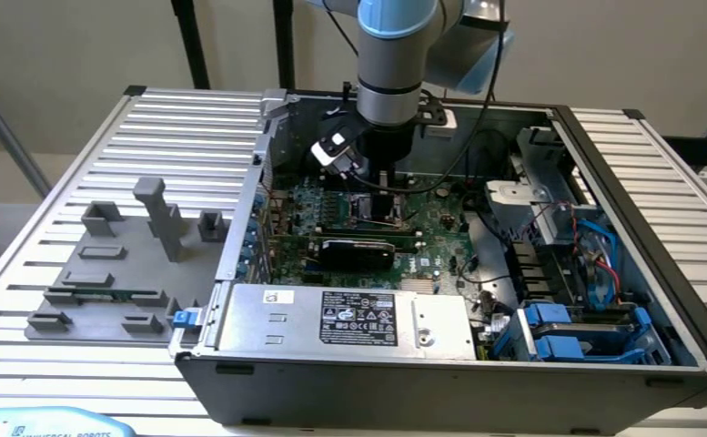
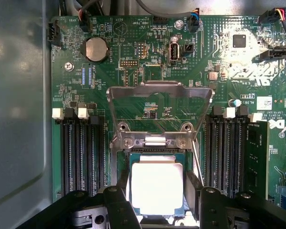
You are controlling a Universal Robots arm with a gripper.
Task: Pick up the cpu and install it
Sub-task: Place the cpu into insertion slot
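Your tool [image 2: 157, 185] seems clamped on the flat square silver-topped cpu [image 2: 156, 191] between its fingers, which lies level, metal face up, sides square to the green motherboard [image 2: 148, 107] socket.

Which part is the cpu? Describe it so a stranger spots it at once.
Look in the open case at the green board. Beside the hinge of its raised metal frame lies the cpu. It is the one shiny silver square, flanked by long black slots.

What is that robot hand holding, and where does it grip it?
The cpu, a silvery square chip. The hand appears to pinch it by two opposite side edges.
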